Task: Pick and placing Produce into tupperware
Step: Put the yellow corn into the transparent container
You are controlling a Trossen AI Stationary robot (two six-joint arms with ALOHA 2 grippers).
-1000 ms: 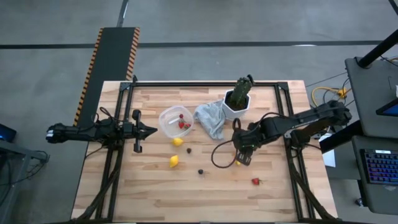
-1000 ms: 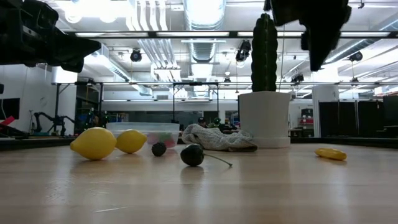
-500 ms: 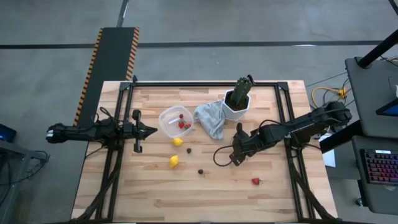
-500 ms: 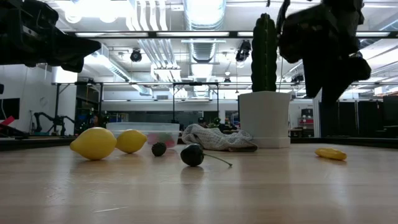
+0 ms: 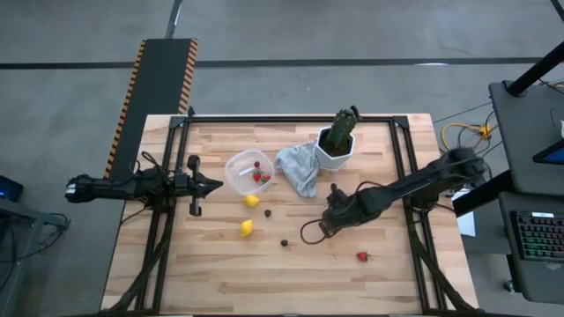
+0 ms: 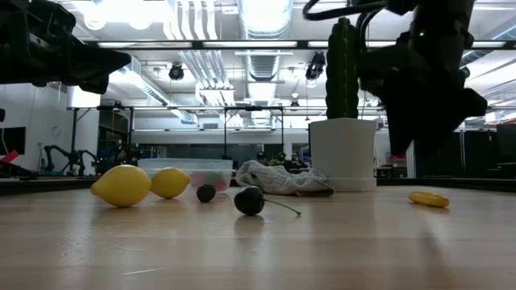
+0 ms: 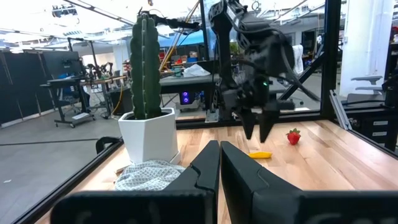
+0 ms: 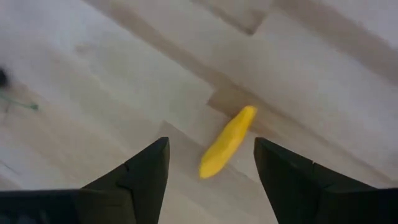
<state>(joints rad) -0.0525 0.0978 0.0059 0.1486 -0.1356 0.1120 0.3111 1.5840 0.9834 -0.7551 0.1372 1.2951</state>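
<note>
Right hand [image 8: 211,165] — spread wide over yellow-orange piece [image 8: 227,142] | left hand [image 7: 219,163] — clenched, empty

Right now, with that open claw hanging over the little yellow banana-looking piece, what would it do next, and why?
Probably lower straight down and close. The right gripper is open, its fingers standing either side of the thin yellow piece, which lies on the wooden table and is not yet held. Once gripped, it could be carried to the tupperware. The left gripper waits shut at the table's left edge.

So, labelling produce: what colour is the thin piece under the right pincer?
Yellow-orange; the thin piece shows best in the right wrist view.
</note>
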